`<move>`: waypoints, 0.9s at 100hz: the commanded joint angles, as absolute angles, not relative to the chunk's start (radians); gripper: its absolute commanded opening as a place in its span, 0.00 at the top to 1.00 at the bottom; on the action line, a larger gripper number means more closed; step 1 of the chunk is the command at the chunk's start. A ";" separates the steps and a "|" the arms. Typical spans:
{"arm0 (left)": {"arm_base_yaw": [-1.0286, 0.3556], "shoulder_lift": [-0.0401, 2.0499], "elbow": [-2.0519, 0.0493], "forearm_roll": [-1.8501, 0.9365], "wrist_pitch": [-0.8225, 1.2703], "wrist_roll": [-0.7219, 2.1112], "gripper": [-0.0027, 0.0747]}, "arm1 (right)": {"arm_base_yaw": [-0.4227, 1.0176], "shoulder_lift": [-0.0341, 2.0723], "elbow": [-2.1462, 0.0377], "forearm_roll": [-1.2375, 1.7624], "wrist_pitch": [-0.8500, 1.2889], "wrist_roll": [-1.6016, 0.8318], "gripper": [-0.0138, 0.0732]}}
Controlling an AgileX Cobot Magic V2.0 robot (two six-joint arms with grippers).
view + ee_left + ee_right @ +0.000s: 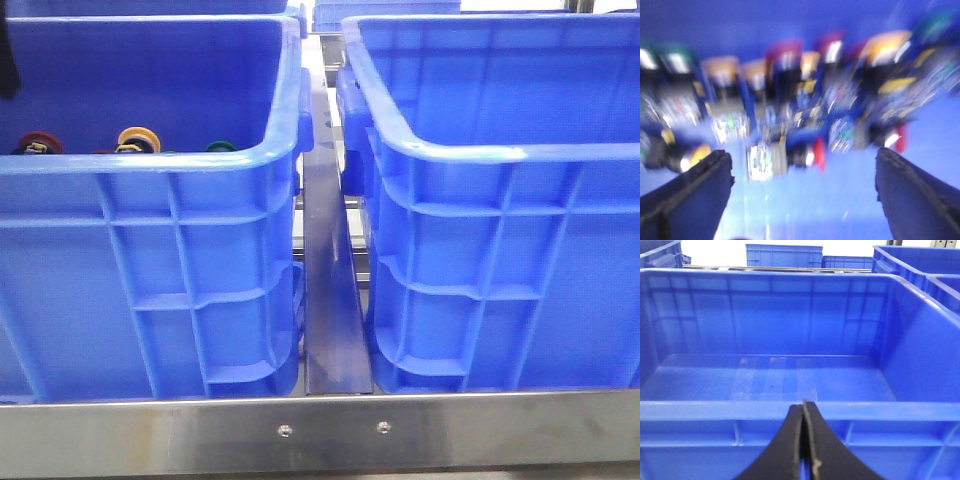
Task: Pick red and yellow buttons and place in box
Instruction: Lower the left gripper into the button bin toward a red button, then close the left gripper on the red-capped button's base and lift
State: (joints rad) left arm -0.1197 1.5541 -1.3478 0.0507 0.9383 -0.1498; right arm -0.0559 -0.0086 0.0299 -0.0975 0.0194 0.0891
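On my front feed the nearest thing is the steel rail [320, 430] running across the bench edge, with two small screws in it. Just behind it stand two blue crates side by side, set apart by a narrow metal divider [330, 300]. I can see into the left crate [150, 290] only over its near rim: a dark red button cap [40, 142], a yellow button cap [137, 137] and a green cap [221, 146] peek above it, lined up along the crate floor. The right crate [500, 280], the box on my right side, shows bare inner walls from here. More blue crates [784, 255] stand behind, well apart from the two in front. My left wrist feed is badly blurred. The left gripper [802, 185] has its two dark fingers [687, 187] spread wide with nothing between them, hanging over the floor of the left crate. Beyond them I make out a jumble of buttons, with red, yellow and green caps on black-and-silver bodies, most in a rough row near the far wall and a few lying closer; I cannot tell single ones apart. On my right wrist feed the right gripper [804, 412] has its black fingers pressed together, empty, just outside the near rim of the right crate, whose floor shows only pale strips.
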 commanded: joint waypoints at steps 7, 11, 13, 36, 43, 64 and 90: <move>-0.128 1.647 -1.499 0.060 1.012 -0.151 0.25 | -0.061 -0.031 0.033 -0.104 -0.064 0.081 0.92; -0.128 1.677 -1.525 0.060 1.016 -0.151 0.25 | -0.061 -0.031 0.033 -0.104 -0.064 0.081 0.92; -0.128 1.691 -1.537 0.060 1.018 -0.151 0.25 | -0.061 -0.031 0.033 -0.104 -0.064 0.081 0.92; -0.128 1.807 -1.625 0.050 1.036 -0.151 0.27 | -0.061 -0.031 0.033 -0.104 -0.064 0.081 0.92; -0.128 1.820 -1.637 0.050 1.033 -0.151 0.33 | -0.061 -0.031 0.033 -0.104 -0.064 0.081 0.92; -0.128 1.824 -1.637 0.050 1.039 -0.151 0.59 | -0.061 -0.031 0.033 -0.104 -0.064 0.081 0.92; -0.128 1.824 -1.637 0.050 1.042 -0.151 0.75 | -0.061 -0.031 0.033 -0.104 -0.064 0.081 0.92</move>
